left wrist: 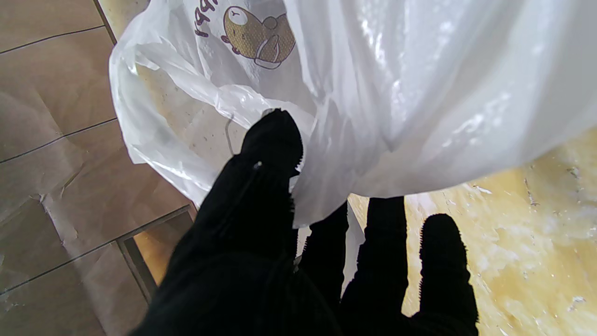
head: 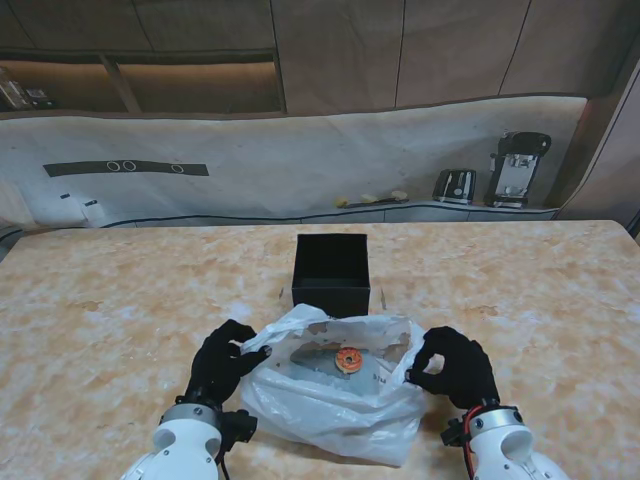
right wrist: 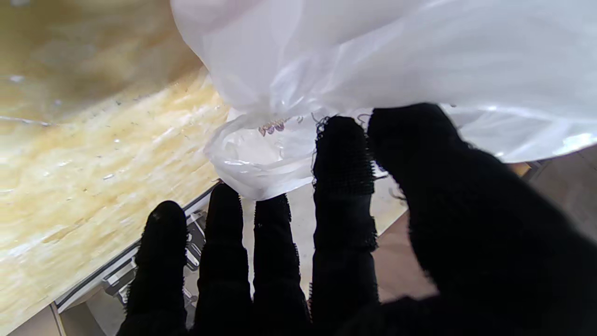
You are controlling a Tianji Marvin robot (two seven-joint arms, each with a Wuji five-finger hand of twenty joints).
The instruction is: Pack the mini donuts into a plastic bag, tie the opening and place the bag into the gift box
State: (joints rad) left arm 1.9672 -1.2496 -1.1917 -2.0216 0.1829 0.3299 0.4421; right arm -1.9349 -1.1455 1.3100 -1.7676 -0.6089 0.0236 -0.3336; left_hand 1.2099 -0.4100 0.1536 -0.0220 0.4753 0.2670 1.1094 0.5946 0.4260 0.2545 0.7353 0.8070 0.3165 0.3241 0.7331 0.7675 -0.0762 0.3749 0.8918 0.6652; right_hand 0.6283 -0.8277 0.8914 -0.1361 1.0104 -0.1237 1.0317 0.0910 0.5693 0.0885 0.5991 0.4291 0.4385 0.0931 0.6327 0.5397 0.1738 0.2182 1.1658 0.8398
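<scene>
While the desk (head: pixel 110 300) carries everything, the bag (head: pixel 335 395) is the largest thing on it, lying near me between the two hands with its mouth toward the box (head: pixel 331 272), which stands open just beyond it. The bag is thin, whitish, see-through plastic, crumpled and glossy, with a brown cartoon print on one side; it looks very light, limp and slippery, likely to slide through a loose pinch and to collapse shut if let go. The best hold, I judge, is the rim of the mouth on each side, gathered into a bunch so it can be twisted and tied. The left robot hand (head: pixel 222 362) is closed on the bag's left rim, thumb over the film and fingers under it. The right robot hand (head: pixel 455 367) pinches the right rim the same way. Inside, one donut (head: pixel 349 360) shows through the open mouth, small, round, orange-brown with a hole; it looks soft and easily squashed, so the bag should be lifted by its neck, not squeezed. Whether more donuts lie beside it I cannot tell
</scene>
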